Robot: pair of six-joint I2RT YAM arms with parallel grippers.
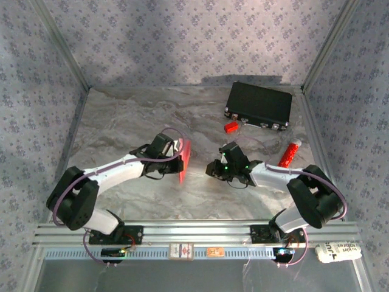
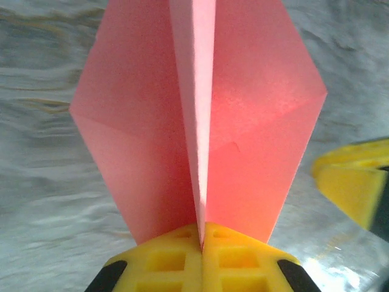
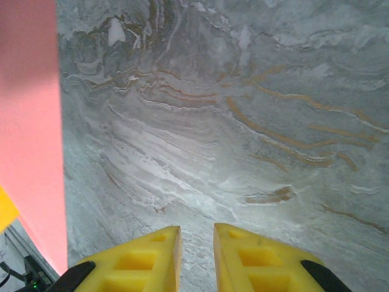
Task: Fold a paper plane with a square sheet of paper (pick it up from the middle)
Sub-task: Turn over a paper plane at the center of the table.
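A grey marble-patterned counter (image 1: 121, 115), veined in white and tan, sits inside a booth. Pale lilac fabric walls (image 1: 182, 36) with a small repeating motif close three sides, framed by slim aluminium posts (image 1: 61, 42). A slotted metal rail (image 1: 200, 231) edges the front. The light is soft, with faint shadows.

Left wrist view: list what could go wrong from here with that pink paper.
The left gripper pinches the folded pink paper only at its near edge along the crease; the splayed flaps may slip or tear. The right gripper, empty and close beside it, could crumple a flap.
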